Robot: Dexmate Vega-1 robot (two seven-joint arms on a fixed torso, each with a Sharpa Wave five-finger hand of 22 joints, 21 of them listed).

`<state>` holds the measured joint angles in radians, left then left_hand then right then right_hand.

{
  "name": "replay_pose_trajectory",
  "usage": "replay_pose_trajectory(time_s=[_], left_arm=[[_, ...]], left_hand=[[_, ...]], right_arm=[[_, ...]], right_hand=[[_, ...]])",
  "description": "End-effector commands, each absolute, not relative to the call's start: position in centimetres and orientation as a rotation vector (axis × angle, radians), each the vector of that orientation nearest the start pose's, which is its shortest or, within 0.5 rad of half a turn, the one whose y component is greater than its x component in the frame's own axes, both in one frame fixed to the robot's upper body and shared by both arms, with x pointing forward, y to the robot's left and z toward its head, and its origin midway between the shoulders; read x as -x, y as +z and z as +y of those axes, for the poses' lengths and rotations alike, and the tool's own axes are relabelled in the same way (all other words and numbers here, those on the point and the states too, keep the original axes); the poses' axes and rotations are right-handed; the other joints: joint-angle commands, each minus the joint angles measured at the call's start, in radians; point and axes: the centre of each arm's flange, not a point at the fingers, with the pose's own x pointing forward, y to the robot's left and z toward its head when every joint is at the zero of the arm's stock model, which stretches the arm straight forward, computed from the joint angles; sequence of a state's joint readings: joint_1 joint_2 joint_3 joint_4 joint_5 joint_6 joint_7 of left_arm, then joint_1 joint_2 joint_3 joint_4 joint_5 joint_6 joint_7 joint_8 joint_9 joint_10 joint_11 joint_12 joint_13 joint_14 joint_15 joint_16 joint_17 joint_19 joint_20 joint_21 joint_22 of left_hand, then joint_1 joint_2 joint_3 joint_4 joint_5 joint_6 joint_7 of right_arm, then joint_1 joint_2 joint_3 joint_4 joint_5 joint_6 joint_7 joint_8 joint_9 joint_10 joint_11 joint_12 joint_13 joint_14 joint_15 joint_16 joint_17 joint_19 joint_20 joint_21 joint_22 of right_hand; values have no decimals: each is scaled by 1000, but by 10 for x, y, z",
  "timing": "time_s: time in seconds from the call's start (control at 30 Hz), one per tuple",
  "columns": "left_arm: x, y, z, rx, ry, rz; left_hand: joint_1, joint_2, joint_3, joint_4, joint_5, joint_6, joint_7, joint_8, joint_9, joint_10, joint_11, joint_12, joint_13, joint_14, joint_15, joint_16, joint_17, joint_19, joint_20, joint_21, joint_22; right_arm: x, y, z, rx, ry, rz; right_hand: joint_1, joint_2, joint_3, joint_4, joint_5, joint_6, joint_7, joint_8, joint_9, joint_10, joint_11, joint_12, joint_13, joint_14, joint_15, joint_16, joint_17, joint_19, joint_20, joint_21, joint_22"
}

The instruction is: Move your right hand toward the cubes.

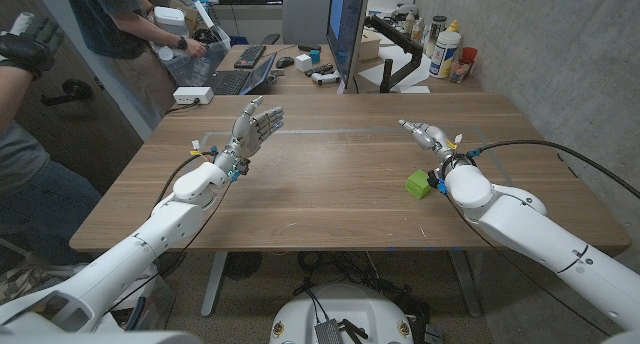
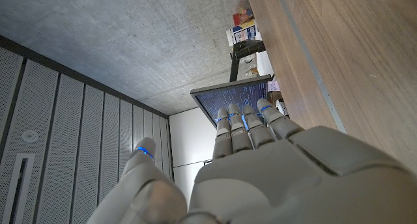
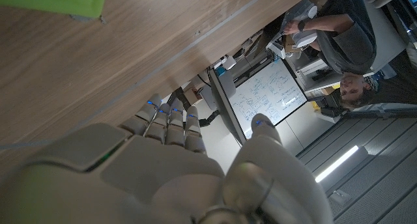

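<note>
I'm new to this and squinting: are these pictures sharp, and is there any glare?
Head view: evenly lit and sharp, pale sheen on the table between the hands, green cube crisp. Left wrist view: left hand close and soft. Right wrist view: right hand looms large, green cube cut off at the edge.

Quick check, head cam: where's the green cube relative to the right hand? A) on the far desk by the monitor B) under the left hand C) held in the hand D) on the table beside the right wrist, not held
D: the green cube sits on the table beside the right wrist, while the right hand reaches past it with nothing in its fingers.
</note>
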<state>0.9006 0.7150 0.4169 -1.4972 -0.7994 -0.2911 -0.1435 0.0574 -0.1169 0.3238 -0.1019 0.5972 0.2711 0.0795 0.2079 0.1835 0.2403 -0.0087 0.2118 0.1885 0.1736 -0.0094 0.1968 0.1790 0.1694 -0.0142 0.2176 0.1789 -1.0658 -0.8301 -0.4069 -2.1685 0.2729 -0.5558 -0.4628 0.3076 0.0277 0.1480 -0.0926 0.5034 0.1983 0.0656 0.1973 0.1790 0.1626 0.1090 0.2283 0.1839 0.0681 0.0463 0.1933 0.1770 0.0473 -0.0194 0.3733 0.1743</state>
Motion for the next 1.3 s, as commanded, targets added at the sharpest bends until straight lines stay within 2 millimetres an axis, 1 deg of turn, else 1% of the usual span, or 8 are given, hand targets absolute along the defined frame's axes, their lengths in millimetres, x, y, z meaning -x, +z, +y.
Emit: replay_pose_trajectory(time_s=[0.03,0.63,0.67,0.7,0.73,0.8,0.93,1.3], left_arm=[[-608,-7,289,-27,-415,-618],[-604,-2,280,-25,-432,-633],[-604,-2,279,-26,-432,-633],[-604,-2,278,-26,-432,-633],[-604,-2,278,-27,-432,-632],[-603,-2,277,-27,-432,-630],[-603,-3,275,-27,-431,-629],[-602,-3,272,-23,-433,-633]], left_hand=[[6,3,-6,1,6,13,2,4,5,2,0,-3,2,1,-1,-4,5,-2,8,-5,4],[6,4,-10,1,6,17,2,3,5,4,-1,-4,2,2,0,-4,5,-1,9,-6,5],[6,4,-10,1,6,17,2,3,5,4,-1,-4,2,2,0,-4,5,-1,9,-7,5],[6,4,-10,1,6,17,1,3,5,4,-1,-4,2,2,0,-4,5,-1,9,-7,5],[6,4,-11,1,6,17,1,2,5,3,0,-5,2,2,0,-4,5,-1,9,-7,5],[6,4,-11,1,6,19,2,3,5,4,-2,-5,2,3,0,-4,5,-1,9,-7,5],[7,4,-12,1,6,20,3,3,5,4,-3,-5,2,2,-1,-4,5,-2,11,-8,5],[7,5,-14,0,6,23,3,3,5,5,-3,-5,2,4,-1,-4,5,-1,11,-8,5]], right_arm=[[-517,-20,-232,682,-152,-326],[-508,-27,-229,741,-205,-244],[-507,-27,-230,743,-205,-237],[-507,-27,-230,744,-206,-233],[-506,-28,-230,747,-208,-227],[-506,-28,-231,752,-212,-215],[-504,-29,-231,764,-220,-195],[-502,-27,-228,842,-260,-117]], right_hand=[[12,-3,3,-11,7,4,-6,5,6,6,-7,-1,2,4,-4,-4,2,1,10,-5,2],[32,-12,4,-26,13,3,-26,3,6,3,-15,-4,3,2,-8,-6,3,-3,42,-18,3],[34,-12,4,-27,14,3,-26,2,6,3,-15,-4,3,3,-8,-6,3,-3,48,-19,3],[38,-14,4,-30,15,4,-30,3,6,4,-15,-4,3,2,-6,-7,3,-4,65,-23,3],[45,-16,5,-34,18,9,-40,4,6,3,-15,-5,4,0,-2,-8,4,4,100,-26,3],[52,-17,5,-37,22,23,-53,7,6,-1,-28,-7,4,2,1,-7,4,10,136,-31,3],[55,-17,5,-38,23,30,-62,9,7,0,-36,-7,4,3,9,-7,5,12,154,-35,4],[60,-17,5,-40,26,36,-68,9,7,-2,-41,-8,4,-1,19,-8,5,11,178,-42,4]])
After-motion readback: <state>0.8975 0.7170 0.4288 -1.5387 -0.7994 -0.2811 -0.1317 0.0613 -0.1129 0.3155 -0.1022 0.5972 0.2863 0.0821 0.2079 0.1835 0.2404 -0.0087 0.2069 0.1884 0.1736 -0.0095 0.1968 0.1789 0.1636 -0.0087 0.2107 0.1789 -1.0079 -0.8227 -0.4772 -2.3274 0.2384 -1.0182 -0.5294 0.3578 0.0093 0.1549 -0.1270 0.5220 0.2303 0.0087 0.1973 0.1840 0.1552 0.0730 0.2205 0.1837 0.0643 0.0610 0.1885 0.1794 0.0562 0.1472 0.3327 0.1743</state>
